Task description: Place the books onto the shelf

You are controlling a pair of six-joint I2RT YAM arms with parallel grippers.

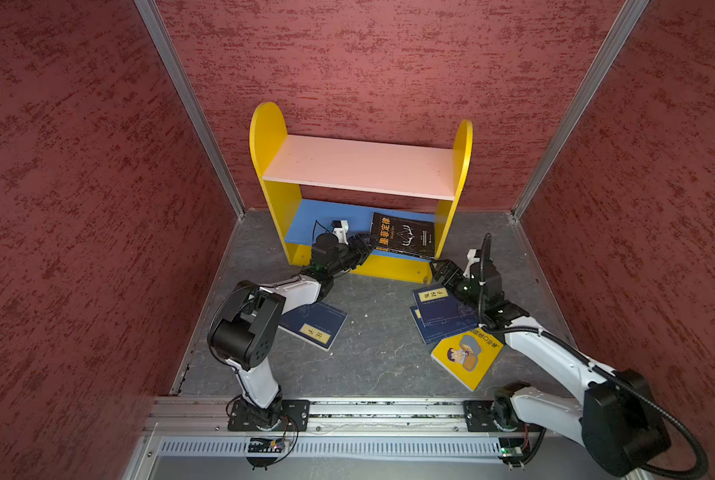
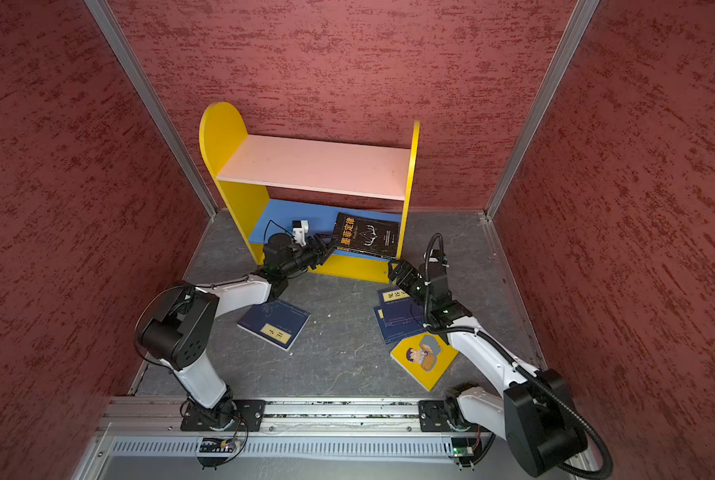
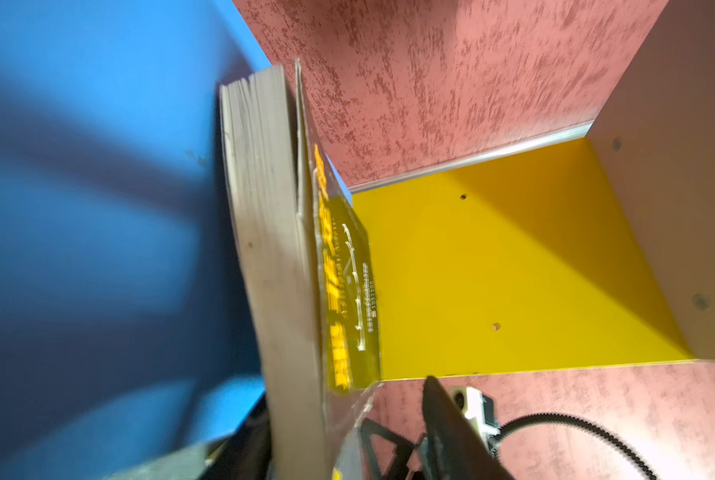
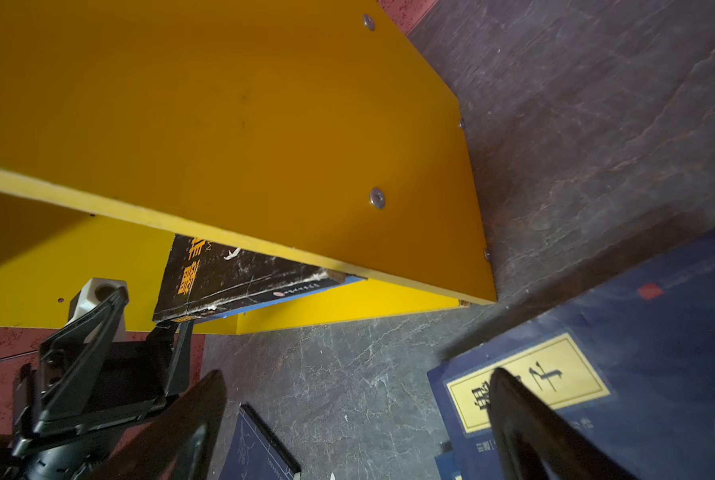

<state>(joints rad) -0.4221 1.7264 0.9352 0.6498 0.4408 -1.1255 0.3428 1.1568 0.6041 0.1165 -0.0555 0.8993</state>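
Walls (image 1: 389, 62): red, mottled, top and both sides.
Bench (image 1: 380, 357): dark grey, marbled, centre.
Corner posts (image 1: 189, 108): silver, upper left and right.
Slotted strip (image 1: 368, 448): grey, bottom edge.

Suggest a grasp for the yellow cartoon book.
Likely the yellow book by its free edge facing the middle of the table, right end effector descending from above: it lies flat, cover up, and its far corner overlaps the navy stack.
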